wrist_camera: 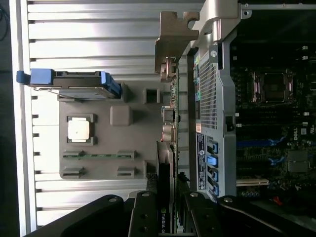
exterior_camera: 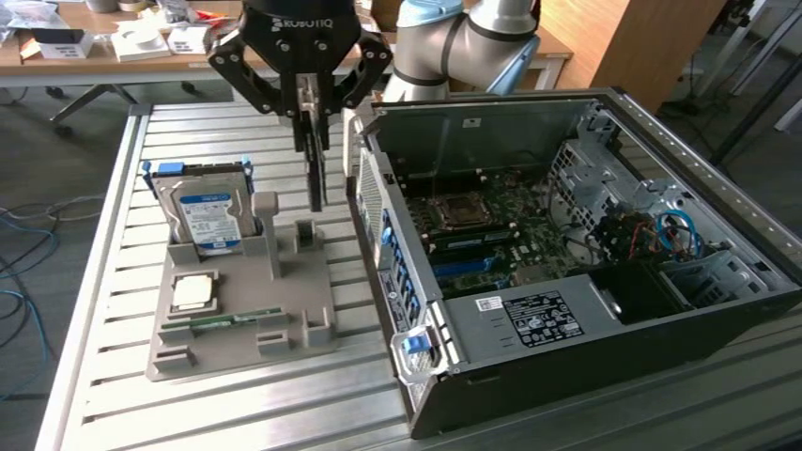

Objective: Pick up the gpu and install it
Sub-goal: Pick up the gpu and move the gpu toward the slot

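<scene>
The jaws are narrowed on the gpu (exterior_camera: 316,178), which hangs upright over the holder (exterior_camera: 232,282) on the desk (exterior_camera: 188,413), beside the open case (exterior_camera: 527,315). Pickup looks done; it is not yet installed.

Tray (exterior_camera: 239,301) on table (exterior_camera: 251,406) at exterior view's left of PC case (exterior_camera: 501,395); HDD (exterior_camera: 207,216) in tray, side away fr. case; gpu (exterior_camera: 316,178) just beside case.

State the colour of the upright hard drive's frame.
Blue plastic frame, clearest in the exterior view.
</scene>
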{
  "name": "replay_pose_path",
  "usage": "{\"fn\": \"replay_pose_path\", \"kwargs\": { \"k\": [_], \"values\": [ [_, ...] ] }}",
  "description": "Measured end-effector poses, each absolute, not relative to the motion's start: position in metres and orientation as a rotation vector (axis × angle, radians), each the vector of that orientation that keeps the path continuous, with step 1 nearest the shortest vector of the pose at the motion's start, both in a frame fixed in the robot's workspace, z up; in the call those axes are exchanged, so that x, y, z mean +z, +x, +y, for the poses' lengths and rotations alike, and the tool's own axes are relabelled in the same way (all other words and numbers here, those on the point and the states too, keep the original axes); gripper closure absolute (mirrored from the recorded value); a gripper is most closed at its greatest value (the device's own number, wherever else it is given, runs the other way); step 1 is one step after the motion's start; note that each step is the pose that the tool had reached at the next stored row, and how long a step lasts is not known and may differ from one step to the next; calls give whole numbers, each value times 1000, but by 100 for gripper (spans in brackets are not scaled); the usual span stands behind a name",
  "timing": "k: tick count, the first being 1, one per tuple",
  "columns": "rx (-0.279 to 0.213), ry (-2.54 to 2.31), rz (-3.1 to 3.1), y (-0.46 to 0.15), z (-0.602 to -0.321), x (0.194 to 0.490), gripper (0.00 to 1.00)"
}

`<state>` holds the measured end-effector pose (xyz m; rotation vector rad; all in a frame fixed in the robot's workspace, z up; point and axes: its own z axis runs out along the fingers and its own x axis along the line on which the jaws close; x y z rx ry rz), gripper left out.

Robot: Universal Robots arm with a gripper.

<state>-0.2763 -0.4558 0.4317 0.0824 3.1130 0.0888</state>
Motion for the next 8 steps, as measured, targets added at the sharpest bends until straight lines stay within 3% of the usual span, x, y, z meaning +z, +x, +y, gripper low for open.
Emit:
{"fn": "replay_pose_path", "kwargs": {
  "k": [8],
  "values": [
    [89,83,3113,-250,-456,432,74]
  ]
}}
